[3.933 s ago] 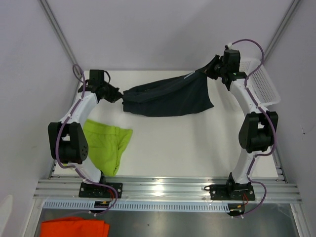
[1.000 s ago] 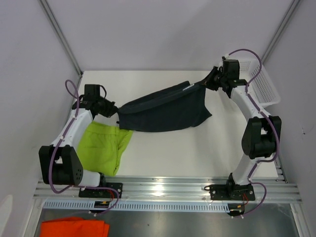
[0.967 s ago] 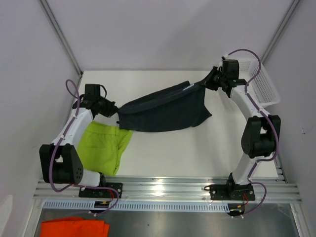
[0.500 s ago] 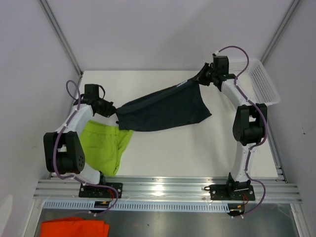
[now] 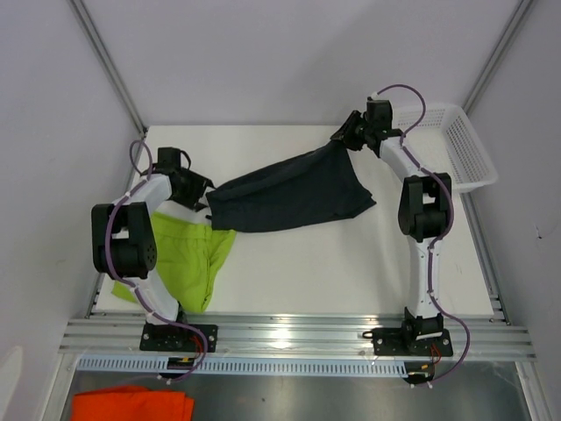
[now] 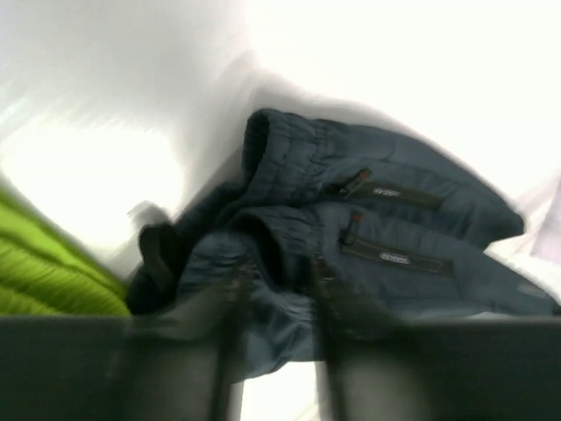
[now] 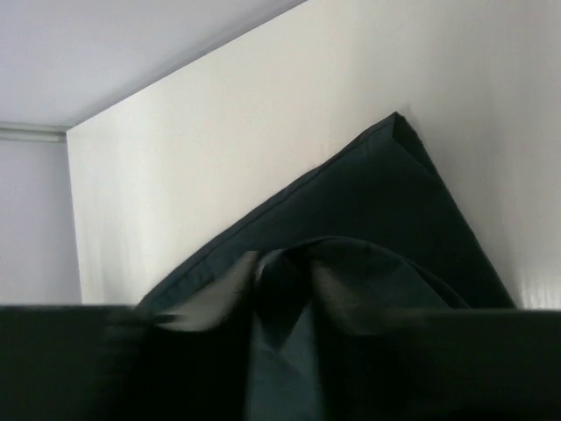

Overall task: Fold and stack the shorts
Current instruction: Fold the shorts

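**Dark pair being let go by 2 grippers**

From above, the dark shorts (image 5: pixel 294 191) stretch slantwise between the left gripper (image 5: pixel 203 195), near the left edge, and the right gripper (image 5: pixel 344 138), by the far edge. The green shorts (image 5: pixel 184 254) lie along the left edge, nearest the left arm. The blurred left wrist view adds zip pockets and jaws opening around bunched waistband. The right wrist view shows jaws opening around a fold.
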`<state>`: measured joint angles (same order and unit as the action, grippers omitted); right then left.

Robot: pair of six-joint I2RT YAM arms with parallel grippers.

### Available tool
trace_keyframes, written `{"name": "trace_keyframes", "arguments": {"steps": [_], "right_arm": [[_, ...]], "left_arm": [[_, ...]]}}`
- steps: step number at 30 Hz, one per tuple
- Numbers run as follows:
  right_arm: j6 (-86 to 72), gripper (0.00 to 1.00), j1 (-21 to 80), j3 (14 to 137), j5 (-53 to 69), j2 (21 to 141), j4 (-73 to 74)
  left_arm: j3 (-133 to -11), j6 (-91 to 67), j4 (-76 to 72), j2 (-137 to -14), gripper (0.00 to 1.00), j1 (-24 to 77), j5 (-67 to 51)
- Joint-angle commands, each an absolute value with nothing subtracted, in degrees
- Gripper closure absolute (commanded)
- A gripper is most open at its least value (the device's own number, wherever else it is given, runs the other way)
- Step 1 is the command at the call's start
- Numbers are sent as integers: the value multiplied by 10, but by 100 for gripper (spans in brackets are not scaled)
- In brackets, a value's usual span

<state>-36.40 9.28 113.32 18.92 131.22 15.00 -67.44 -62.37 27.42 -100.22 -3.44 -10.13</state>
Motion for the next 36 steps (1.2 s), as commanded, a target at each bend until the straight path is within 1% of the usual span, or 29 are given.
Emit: {"name": "trace_keyframes", "arguments": {"steps": [1, 2, 3, 4, 5, 7, 8, 12, 14, 15, 16, 17, 21, 24, 28, 36], "right_arm": [[-368, 60, 94, 1186, 169, 1341, 127], [-369, 44, 95, 1193, 164, 1347, 131], [-367, 42, 96, 1201, 164, 1360, 132], [-367, 33, 94, 1217, 163, 1364, 134], [-366, 28, 95, 1226, 161, 1368, 141], [-358, 21, 93, 1237, 156, 1365, 152], [-354, 20, 92, 1233, 155, 1360, 155], [-337, 19, 89, 1187, 149, 1312, 160], [-319, 22, 88, 1150, 155, 1276, 149], [-316, 23, 85, 1110, 156, 1263, 133], [-312, 27, 84, 1094, 163, 1253, 123], [-309, 29, 82, 1080, 182, 1241, 114], [-329, 31, 80, 1066, 215, 1235, 134], [-353, 33, 89, 1017, 205, 1217, 107], [-388, 38, 97, 986, 209, 1232, 84], [-419, 40, 101, 978, 207, 1266, 51]], "left_arm": [[-703, -607, 248, -1021, 22, -42, -123], [-708, -610, 251, -1022, 7, -44, -120], [-709, -609, 257, -1019, 1, -44, -116], [-714, -606, 256, -1017, 1, -46, -110], [-720, -599, 261, -1014, 1, -46, -108], [-736, -589, 278, -1007, 1, -47, -100], [-749, -575, 285, -1005, 1, -47, -98], [-778, -544, 327, -979, 1, -47, -66], [-773, -528, 321, -957, 1, -47, -55], [-766, -526, 318, -953, 1, -47, -55], [-766, -521, 317, -948, 1, -47, -54], [-768, -515, 320, -944, 1, -47, -54], [-756, -512, 328, -919, 1, -46, -75], [-718, -522, 299, -894, 1, -40, -82], [-707, -528, 283, -901, 2, -25, -87], [-751, -543, 287, -954, 3, -6, -84]]}}
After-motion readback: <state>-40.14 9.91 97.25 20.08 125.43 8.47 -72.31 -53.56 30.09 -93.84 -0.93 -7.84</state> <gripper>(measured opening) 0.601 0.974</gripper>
